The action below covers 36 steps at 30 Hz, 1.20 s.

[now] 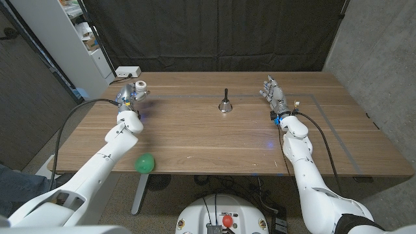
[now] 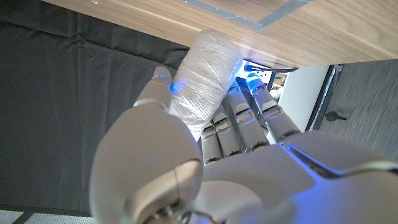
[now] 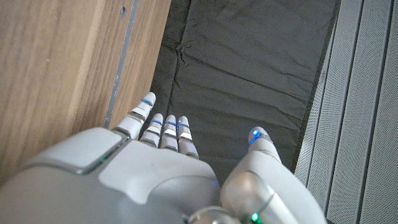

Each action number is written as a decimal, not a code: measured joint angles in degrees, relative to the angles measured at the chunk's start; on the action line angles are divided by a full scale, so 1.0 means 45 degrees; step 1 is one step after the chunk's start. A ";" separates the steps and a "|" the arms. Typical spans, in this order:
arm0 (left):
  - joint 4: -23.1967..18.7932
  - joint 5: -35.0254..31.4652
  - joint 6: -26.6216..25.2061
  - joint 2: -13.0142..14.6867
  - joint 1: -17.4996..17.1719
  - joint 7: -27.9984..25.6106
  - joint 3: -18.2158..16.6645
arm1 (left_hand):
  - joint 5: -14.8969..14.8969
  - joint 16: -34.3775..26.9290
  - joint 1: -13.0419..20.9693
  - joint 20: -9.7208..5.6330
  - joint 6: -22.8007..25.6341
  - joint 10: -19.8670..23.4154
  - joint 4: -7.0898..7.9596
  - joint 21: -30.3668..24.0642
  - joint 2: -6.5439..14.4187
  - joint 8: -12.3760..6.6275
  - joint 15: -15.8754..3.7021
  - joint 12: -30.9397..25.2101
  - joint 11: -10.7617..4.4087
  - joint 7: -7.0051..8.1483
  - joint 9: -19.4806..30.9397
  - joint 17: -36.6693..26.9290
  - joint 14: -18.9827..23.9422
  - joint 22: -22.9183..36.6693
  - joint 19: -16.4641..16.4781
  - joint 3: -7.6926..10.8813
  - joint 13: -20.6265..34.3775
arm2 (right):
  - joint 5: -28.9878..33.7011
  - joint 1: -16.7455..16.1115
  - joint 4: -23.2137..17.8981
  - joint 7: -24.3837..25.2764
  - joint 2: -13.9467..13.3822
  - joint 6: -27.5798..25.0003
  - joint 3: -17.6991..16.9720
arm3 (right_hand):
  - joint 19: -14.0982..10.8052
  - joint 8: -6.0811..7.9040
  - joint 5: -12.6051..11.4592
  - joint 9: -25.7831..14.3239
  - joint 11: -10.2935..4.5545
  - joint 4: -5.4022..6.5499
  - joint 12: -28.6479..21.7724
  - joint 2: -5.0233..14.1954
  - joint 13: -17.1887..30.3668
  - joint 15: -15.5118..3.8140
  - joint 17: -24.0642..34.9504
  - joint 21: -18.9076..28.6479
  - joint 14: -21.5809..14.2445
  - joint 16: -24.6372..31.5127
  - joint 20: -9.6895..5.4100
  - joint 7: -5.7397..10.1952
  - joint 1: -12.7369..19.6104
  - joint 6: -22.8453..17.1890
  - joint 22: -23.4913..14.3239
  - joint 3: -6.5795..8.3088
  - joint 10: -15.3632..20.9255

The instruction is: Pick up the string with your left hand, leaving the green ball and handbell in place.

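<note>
A white spool of string (image 2: pixel 205 81) sits in my left hand (image 2: pixel 217 143), with the thumb on one side and the fingers (image 2: pixel 249 118) on the other. In the head view that left hand (image 1: pixel 130 93) is at the table's far left, holding the string (image 1: pixel 139 86). The green ball (image 1: pixel 145 162) lies near the front edge, beside my left forearm. The small silver handbell (image 1: pixel 225 105) stands upright at the table's middle. My right hand (image 1: pixel 275 96) is on the right side of the table with its fingers apart and nothing in it; the right hand (image 3: pixel 180 174) shows again from the wrist camera.
A white power strip (image 1: pixel 127 71) lies at the table's (image 1: pixel 214 140) far left corner. Grey tape lines (image 1: pixel 325 120) mark a rectangle on the wood. A black curtain hangs behind, and a shelf unit (image 1: pixel 88 39) stands at the left.
</note>
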<state>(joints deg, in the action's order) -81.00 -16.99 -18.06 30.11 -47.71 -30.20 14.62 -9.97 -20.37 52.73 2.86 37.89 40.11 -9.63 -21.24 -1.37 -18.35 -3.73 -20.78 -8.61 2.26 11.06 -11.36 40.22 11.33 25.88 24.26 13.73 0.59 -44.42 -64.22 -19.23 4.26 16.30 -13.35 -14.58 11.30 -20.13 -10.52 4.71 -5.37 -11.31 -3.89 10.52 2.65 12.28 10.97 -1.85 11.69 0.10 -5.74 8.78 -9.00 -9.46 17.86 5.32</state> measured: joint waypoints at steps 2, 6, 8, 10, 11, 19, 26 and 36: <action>-0.0040 -0.0018 0.0009 0.0000 -0.0010 0.0002 -0.0019 | -0.0026 -0.0002 -0.0002 0.0000 0.0000 0.0000 0.0000 0.0000 0.0002 0.0000 -0.0038 0.0000 0.0000 0.0000 0.0000 0.0001 0.0038 0.0000 0.0000 0.0000 0.0001 | 0.0000 0.0010 0.0024 0.0000 0.0000 0.0000 0.0002 | 0.0000 0.0000 0.0000 0.0000 0.0000 0.0000 0.0000 0.0000 0.0000 0.0000 0.0000 0.0000 0.0000 0.0000 0.0000 0.0000 0.0000 0.0000 0.0000 0.0000 0.0000; -0.0108 -0.0039 0.0033 0.0001 -0.0016 0.0004 -0.0043 | -0.0057 -0.0103 -0.0016 0.0000 0.0001 0.0068 0.0000 0.0000 0.0016 0.0001 -0.0038 0.0001 0.0067 -0.0001 0.0000 0.0003 0.0037 0.0000 0.0000 0.0000 0.0001 | -0.0001 0.0038 0.0070 0.0000 0.0000 0.0003 0.0001 | 0.0000 0.0000 0.0000 0.0000 0.0000 0.0000 0.0000 0.0000 0.0000 0.0000 0.0000 0.0000 0.0000 0.0000 0.0000 0.0000 0.0000 0.0000 0.0000 0.0000 0.0000; -0.0176 -0.0058 0.0034 0.0001 -0.0024 0.0025 -0.0061 | -0.0061 -0.0103 -0.0016 0.0000 0.0001 0.0068 0.0000 0.0000 0.0016 0.0001 -0.0038 0.0009 0.0067 -0.0001 0.0000 0.0004 0.0037 -0.0001 -0.0001 0.0000 0.0001 | 0.0000 0.0054 0.0107 0.0007 0.0000 0.0011 0.0000 | 0.0000 0.0000 0.0000 0.0000 0.0000 0.0000 0.0000 0.0000 0.0000 0.0000 0.0000 0.0000 0.0000 0.0000 0.0000 0.0000 0.0000 0.0000 0.0000 0.0001 0.0000; -0.0229 -0.0083 0.0022 0.0006 -0.0029 0.0049 -0.0065 | -0.0062 -0.0104 -0.0016 0.0000 0.0001 0.0068 0.0000 0.0000 0.0016 0.0002 -0.0038 0.0010 0.0067 -0.0001 -0.0001 0.0005 0.0037 -0.0001 -0.0001 0.0000 0.0001 | -0.0001 0.0071 0.0128 0.0009 0.0002 0.0017 -0.0003 | 0.0000 0.0000 0.0000 0.0000 0.0000 0.0000 0.0000 0.0000 0.0000 0.0000 0.0000 0.0000 0.0000 0.0000 0.0000 0.0000 0.0000 0.0000 0.0000 0.0001 0.0000; -0.0316 -0.0098 0.0003 0.0021 -0.0047 0.0063 -0.0072 | -0.0062 -0.0103 -0.0016 0.0000 0.0001 0.0068 0.0000 0.0000 0.0016 0.0002 -0.0038 0.0010 0.0066 -0.0002 0.0000 0.0005 0.0036 -0.0001 0.0000 0.0000 0.0001 | -0.0001 0.0082 0.0151 0.0013 0.0002 0.0035 -0.0007 | 0.0000 0.0000 0.0000 0.0000 0.0000 0.0000 0.0000 0.0000 0.0000 0.0000 0.0000 0.0000 0.0000 0.0000 0.0000 0.0000 0.0000 0.0000 0.0000 0.0001 0.0000; -0.0692 -0.0181 -0.0107 0.0085 -0.0178 0.0097 -0.0165 | -0.0062 -0.0103 -0.0014 0.0051 0.0002 0.0068 0.0000 0.0000 0.0014 0.0005 -0.0037 0.0013 0.0066 -0.0002 -0.0001 -0.0056 0.0035 -0.0002 -0.0052 -0.0001 0.0065 | -0.0001 0.0134 0.0213 0.0017 0.0008 0.0093 -0.0011 | 0.0000 0.0000 0.0000 0.0000 0.0000 0.0000 0.0000 0.0000 0.0000 0.0000 0.0000 0.0000 0.0000 0.0000 0.0000 0.0000 0.0000 0.0000 0.0000 0.0001 0.0000; -0.1052 -0.0222 -0.0177 0.0145 -0.0338 0.0118 -0.0285 | -0.0061 -0.0103 -0.0013 0.0051 0.0002 0.0067 -0.0001 0.0000 0.0013 0.0015 -0.0036 0.0047 0.0066 -0.0002 -0.0001 -0.0057 0.0033 -0.0002 -0.0052 -0.0001 0.0065 | -0.0002 0.0116 0.0138 0.0017 0.0032 0.0104 -0.0006 | 0.0000 0.0000 0.0000 0.0000 0.0071 -0.0035 0.0000 0.0000 0.0000 0.0000 0.0000 0.0000 0.0000 0.0000 0.0000 0.0000 0.0000 0.0000 0.0000 -0.0034 0.0071; -0.1484 -0.0209 -0.0113 0.0225 -0.0546 0.0248 -0.0511 | -0.0060 -0.0099 -0.0010 0.0050 0.0002 0.0068 -0.0003 0.0000 0.0010 0.0051 -0.0083 0.0053 0.0065 -0.0002 -0.0002 -0.0055 0.0080 -0.0002 -0.0052 -0.0002 0.0100 | -0.0003 -0.0118 -0.0314 0.0014 0.0081 0.0041 0.0037 | 0.0000 0.0000 0.0001 0.0000 0.0071 -0.0035 0.0000 0.0000 0.0000 0.0000 0.0000 0.0000 0.0000 0.0000 0.0000 0.0000 0.0000 0.0000 0.0000 -0.0034 0.0070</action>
<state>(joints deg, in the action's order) -87.68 -17.93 -18.57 31.13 -50.17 -29.08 12.32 -10.24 -20.82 52.69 3.09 37.90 40.41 -9.65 -21.24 -1.33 -18.12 -4.10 -20.54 -8.31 2.25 11.05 -11.61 40.58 11.32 25.64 24.24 14.19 0.57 -44.96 -65.64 -19.17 4.62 16.49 -13.19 -14.58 11.31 -20.13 -10.53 5.02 -5.53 -11.31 -3.89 10.52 2.65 12.28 10.97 -1.85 11.69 0.10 -5.74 8.78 -9.00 -9.46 17.71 5.63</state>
